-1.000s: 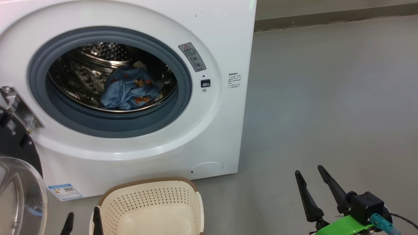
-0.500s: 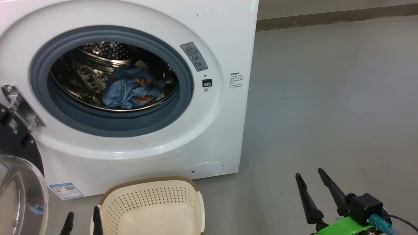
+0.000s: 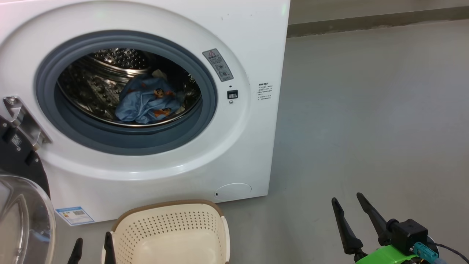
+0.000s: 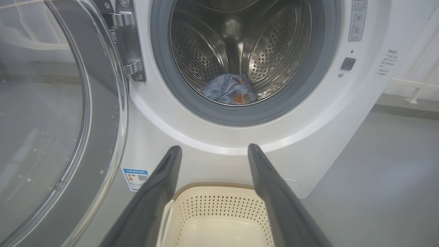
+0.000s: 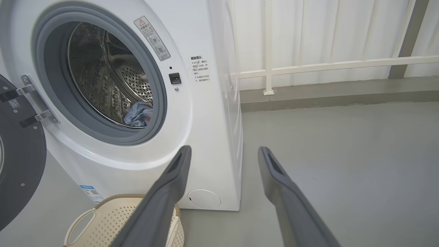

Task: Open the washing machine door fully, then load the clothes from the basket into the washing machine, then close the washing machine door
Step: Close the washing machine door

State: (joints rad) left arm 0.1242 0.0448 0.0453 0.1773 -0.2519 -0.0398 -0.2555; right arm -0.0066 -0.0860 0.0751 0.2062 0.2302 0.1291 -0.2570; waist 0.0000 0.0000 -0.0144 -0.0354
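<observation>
The white washing machine (image 3: 238, 146) stands with its round door (image 3: 22, 205) swung open to the left, the glass bowl facing me. The light blue clothes (image 3: 146, 101) lie crumpled at the bottom of the steel drum, and also show as clothes (image 4: 229, 90) in the left wrist view. The cream basket (image 3: 172, 227) sits on the floor just in front of the machine, with nothing inside. My left gripper (image 3: 92, 240) is open beside the basket's left rim, holding nothing. My right gripper (image 3: 347, 198) is open over bare floor to the right of the machine.
Grey floor (image 3: 366, 110) stretches away to the right of the machine. A white railing (image 5: 308, 65) and a low kerb run along the back. The open door (image 4: 51, 120) and its metal hinge (image 4: 127, 41) take up the space left of the opening.
My right gripper has sunk slightly lower in the head view. The camera has shifted a little. The clothes, basket and door have not moved.
</observation>
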